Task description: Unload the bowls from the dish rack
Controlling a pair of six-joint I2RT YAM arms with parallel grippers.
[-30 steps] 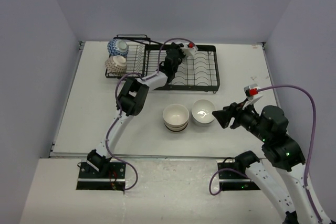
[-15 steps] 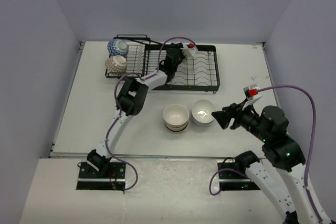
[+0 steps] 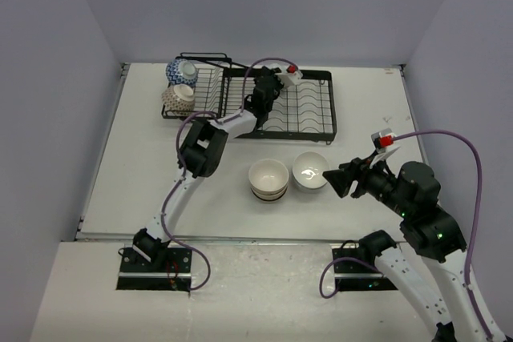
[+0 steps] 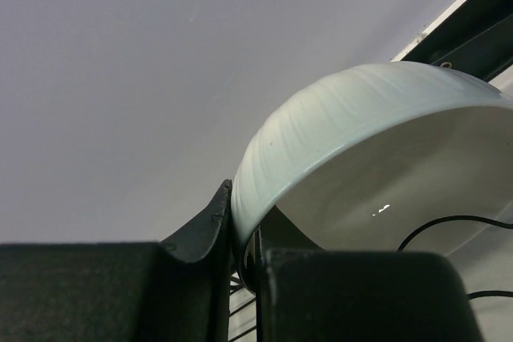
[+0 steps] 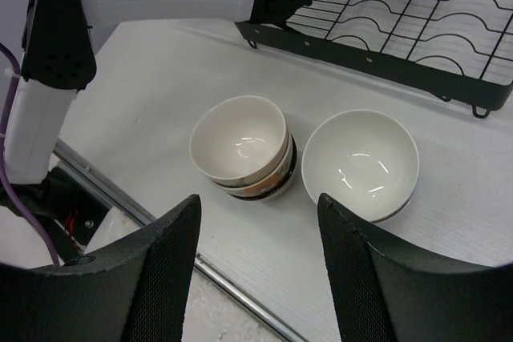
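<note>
Bowls are your measure here, and by that count you are partway through. The pale bowl (image 4: pixel 361 158) is the one in hand: the left gripper (image 4: pixel 244 258) has its fingers closed tight on the rim, up over the dish rack (image 3: pixel 309 111) in the upper middle of the overhead frame. It has not yet lifted free of the wire. Two more wait in the smaller wire section at the upper left, a blue-and-white bowl (image 3: pixel 180 71) and below it a speckled bowl (image 3: pixel 177 98), both tipped on their sides. The curved slots that show in the right wrist view hold nothing else. Already unloaded, in the lower middle of the overhead frame, are a stack of bowls (image 5: pixel 240 146), at least two deep with a dark-banded one underneath, and just right of it a single white bowl (image 5: pixel 361 162), both upright on the table (image 3: pixel 144 174). Your right gripper (image 5: pixel 258 210) hovers near that pair with its fingers spread and nothing between them. So you have one bowl to set down and two to fetch.
</note>
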